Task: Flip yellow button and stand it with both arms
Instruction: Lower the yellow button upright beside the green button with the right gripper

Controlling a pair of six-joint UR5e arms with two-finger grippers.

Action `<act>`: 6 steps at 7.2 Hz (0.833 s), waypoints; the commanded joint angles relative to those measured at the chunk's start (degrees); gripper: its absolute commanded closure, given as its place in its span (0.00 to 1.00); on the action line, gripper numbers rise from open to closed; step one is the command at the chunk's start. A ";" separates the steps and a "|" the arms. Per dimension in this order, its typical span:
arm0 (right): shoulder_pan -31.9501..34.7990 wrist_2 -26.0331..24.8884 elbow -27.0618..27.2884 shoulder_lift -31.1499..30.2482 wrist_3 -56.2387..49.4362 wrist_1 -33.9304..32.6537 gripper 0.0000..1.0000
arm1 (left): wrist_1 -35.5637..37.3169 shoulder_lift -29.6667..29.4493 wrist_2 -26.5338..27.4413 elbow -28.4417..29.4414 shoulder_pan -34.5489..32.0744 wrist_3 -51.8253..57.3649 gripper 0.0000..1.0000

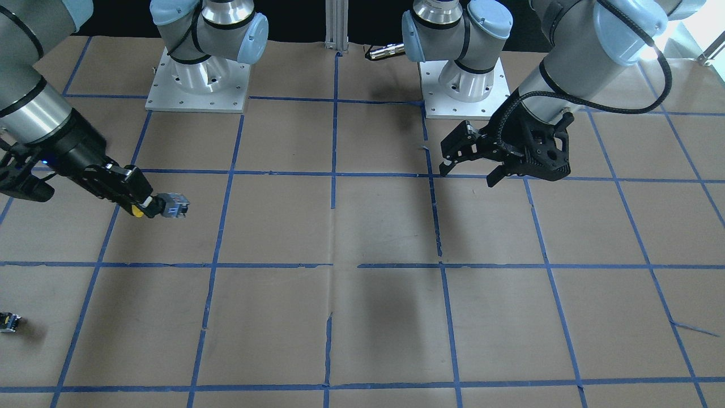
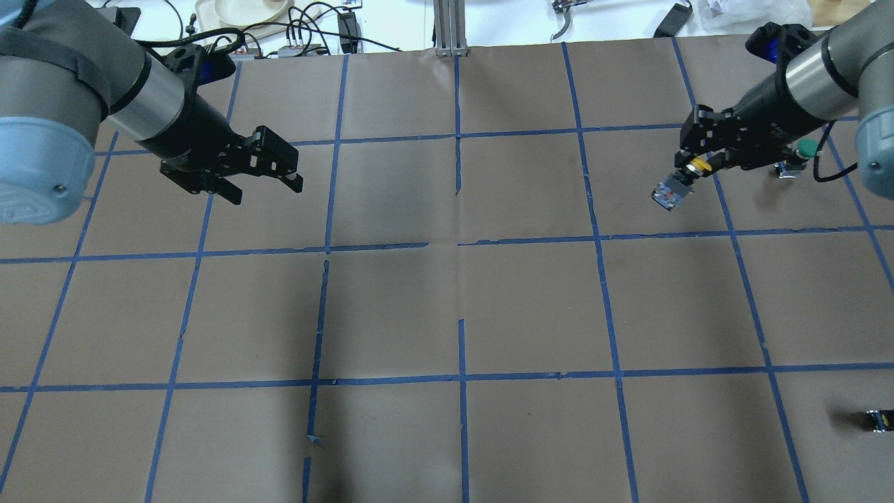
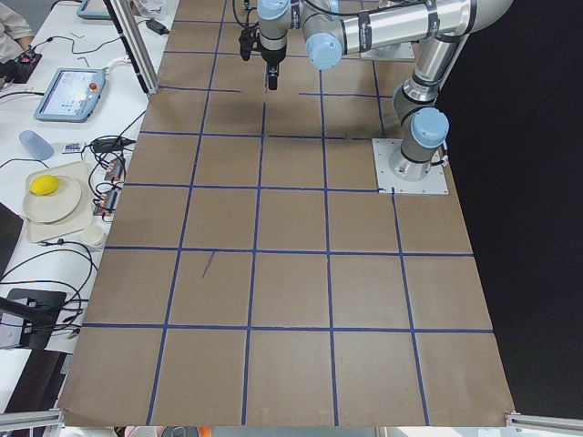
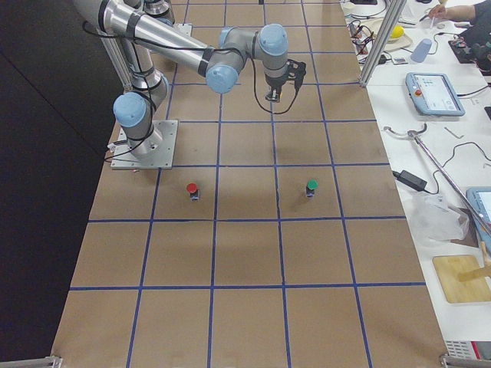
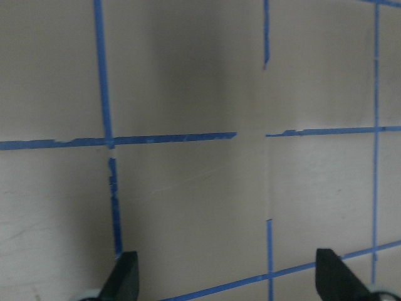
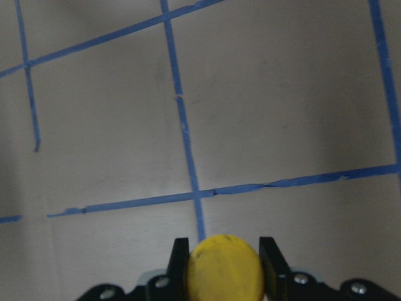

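The yellow button [image 2: 697, 166] is clamped in my right gripper [image 2: 688, 171] at the table's far right, lying tilted, with its grey contact base [image 2: 667, 193] sticking out past the fingertips. In the front view the right gripper [image 1: 148, 207] holds the button [image 1: 137, 211] above the paper. In the right wrist view the yellow cap [image 6: 224, 268] sits between the two fingers [image 6: 180, 260]. My left gripper [image 2: 269, 188] is open and empty, on the right in the front view [image 1: 467, 170]. The left wrist view shows its spread fingertips [image 5: 124, 276] over bare paper.
A green-capped button [image 2: 807, 148] stands just behind my right wrist. A small black switch block [image 2: 878, 420] lies near the left edge in the front view [image 1: 8, 321]. A red-capped button [image 4: 192, 188] stands near the right arm's base. Brown paper [image 2: 447, 314] with blue tape lines covers the table.
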 commanded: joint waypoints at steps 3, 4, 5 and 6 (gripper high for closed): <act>-11.92 -6.53 10.82 2.24 -32.63 -23.39 0.91 | -7.69 -7.39 9.67 15.39 -4.31 0.02 0.00; -15.08 -6.45 11.71 2.86 -39.05 -25.54 0.91 | -7.78 -6.52 9.59 14.53 -4.31 -0.32 0.00; -18.94 -5.40 12.59 3.21 -42.68 -25.47 0.91 | -7.08 -6.86 9.67 14.44 -3.88 0.11 0.00; -21.76 -4.61 13.81 3.91 -47.07 -26.95 0.91 | -7.07 -7.74 9.41 14.35 -4.14 -0.50 0.00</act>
